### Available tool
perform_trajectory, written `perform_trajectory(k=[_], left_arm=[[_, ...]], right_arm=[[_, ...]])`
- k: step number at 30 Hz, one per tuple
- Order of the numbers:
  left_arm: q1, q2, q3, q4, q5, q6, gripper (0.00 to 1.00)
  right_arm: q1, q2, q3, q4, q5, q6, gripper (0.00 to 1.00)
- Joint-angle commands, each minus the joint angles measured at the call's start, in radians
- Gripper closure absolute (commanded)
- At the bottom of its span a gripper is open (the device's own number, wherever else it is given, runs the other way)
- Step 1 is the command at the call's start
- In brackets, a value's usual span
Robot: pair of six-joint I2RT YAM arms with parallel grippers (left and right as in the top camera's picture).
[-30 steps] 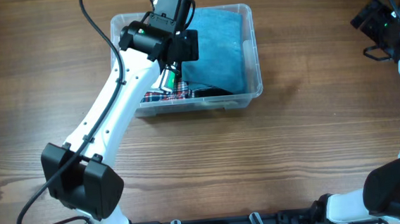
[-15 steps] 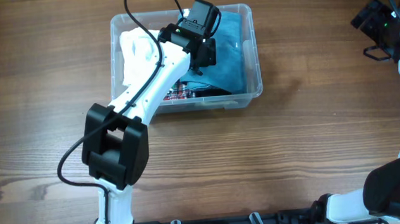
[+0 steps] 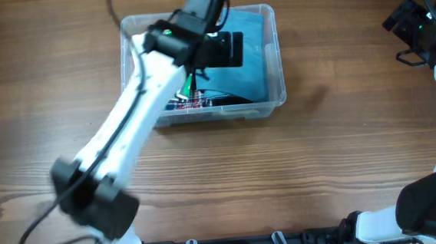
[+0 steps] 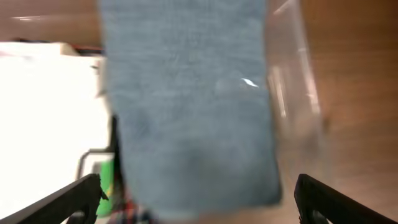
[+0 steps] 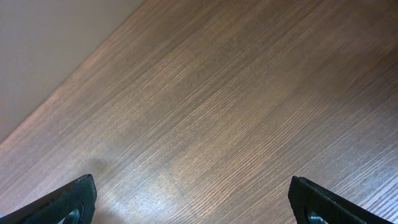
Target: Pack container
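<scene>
The clear plastic container stands at the back middle of the table. A folded teal cloth fills its right half; a plaid cloth shows at its front. In the left wrist view the teal cloth lies beside a white cloth, with the container wall to the right. My left gripper hovers over the container, open and empty. My right gripper is open over bare wood at the far right.
The wooden table surrounds the container. The left arm stretches diagonally from the front left to the container. A pale wall edge shows in the right wrist view.
The left arm has swung and blurred with motion; its gripper stays over the container, shifted slightly. The right arm has not moved.
</scene>
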Motion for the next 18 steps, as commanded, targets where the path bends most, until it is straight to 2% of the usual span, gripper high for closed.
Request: perform_trajectory(k=[1,5,8,11,14,16,18], left_arm=[[0.007,-0.166,0.004,-0.062,-0.025,0.035,0.00],[0.007,-0.221,0.004,-0.118,-0.038,0.036,0.00],[0.010,-0.239,0.004,-0.226,-0.121,0.029,0.00],[0.056,-0.282,0.004,-0.225,-0.138,0.028,0.00],[0.120,-0.340,0.003,-0.218,-0.137,0.032,0.00],[0.167,-0.413,-0.023,-0.159,-0.134,0.034,0.00],[0.213,-0.507,-0.103,-0.050,-0.094,0.089,0.00]], right_arm=[[-0.001,0.006,-0.004,0.000,0.011,0.001,0.00],[-0.001,0.006,-0.004,0.000,0.011,0.001,0.00],[-0.001,0.006,-0.004,0.000,0.011,0.002,0.00],[-0.001,0.006,-0.004,0.000,0.011,0.001,0.00],[-0.001,0.006,-0.004,0.000,0.011,0.001,0.00],[-0.001,0.006,-0.004,0.000,0.011,0.002,0.00],[-0.001,0.006,-0.004,0.000,0.011,0.002,0.00]])
